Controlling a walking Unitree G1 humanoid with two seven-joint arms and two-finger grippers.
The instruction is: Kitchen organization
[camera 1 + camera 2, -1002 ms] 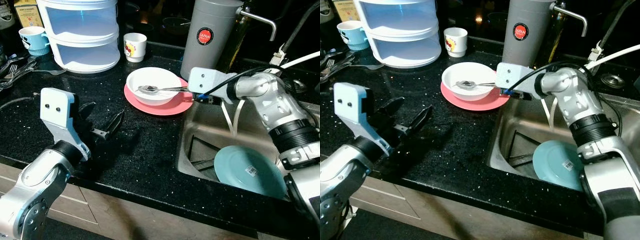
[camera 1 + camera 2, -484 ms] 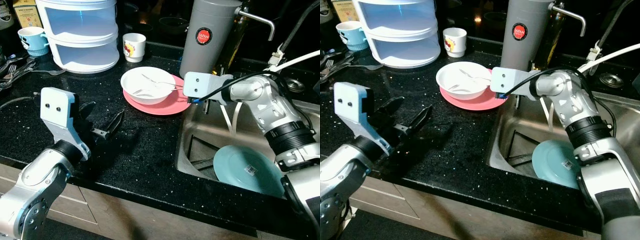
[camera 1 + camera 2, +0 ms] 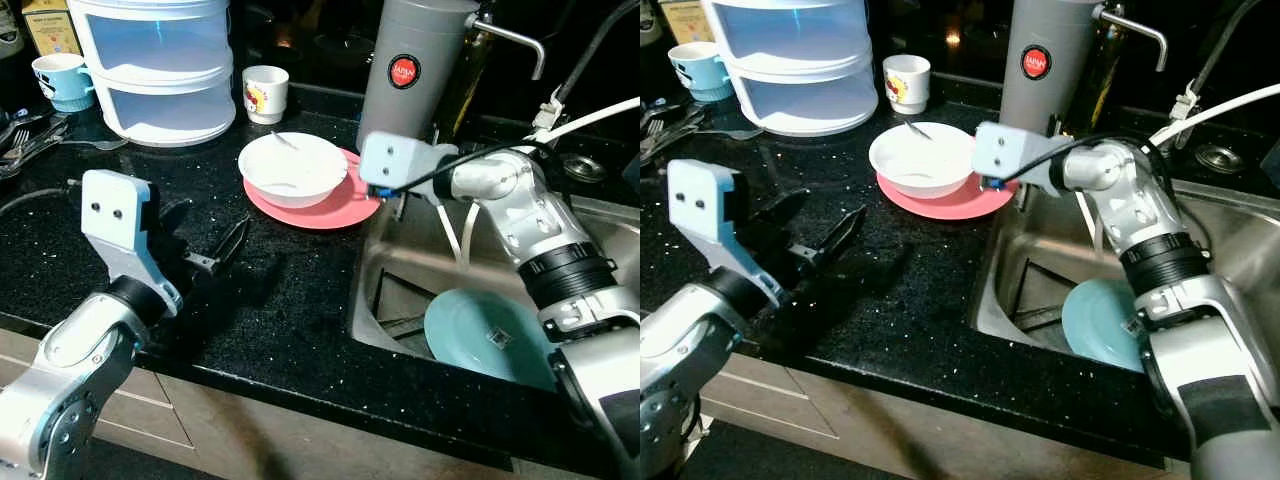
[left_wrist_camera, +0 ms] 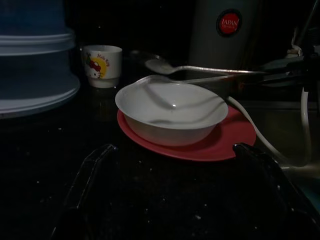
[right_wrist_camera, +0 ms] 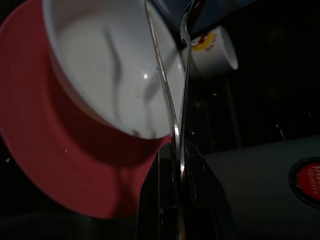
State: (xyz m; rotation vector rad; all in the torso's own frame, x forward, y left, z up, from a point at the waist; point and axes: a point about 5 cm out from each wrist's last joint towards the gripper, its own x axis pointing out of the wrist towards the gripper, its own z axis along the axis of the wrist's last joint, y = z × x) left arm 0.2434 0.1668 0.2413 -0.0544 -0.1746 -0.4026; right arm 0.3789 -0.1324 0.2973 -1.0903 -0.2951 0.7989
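Right gripper (image 5: 180, 150) fingertips lost in the dark, spoon (image 5: 186, 60) bowl cut by frame top. Blue plate (image 3: 487, 338) partly behind the right arm. Cutlery cut off at edge. Cup print (image 4: 94, 64) too small to read.

We read one legible marking: the word "JAPAN" in white on a round red badge with a dark rim, fixed to the front of the tall grey flask (image 4: 227, 35) standing behind the bowl; a second, smaller line beneath that word is too small for us to read. The small white cup (image 4: 101, 65) carries a printed cartoon figure in red and yellow, with no lettering we can make out. The teal plate (image 3: 488, 338) in the sink bears a white sticker, its print illegible to us.
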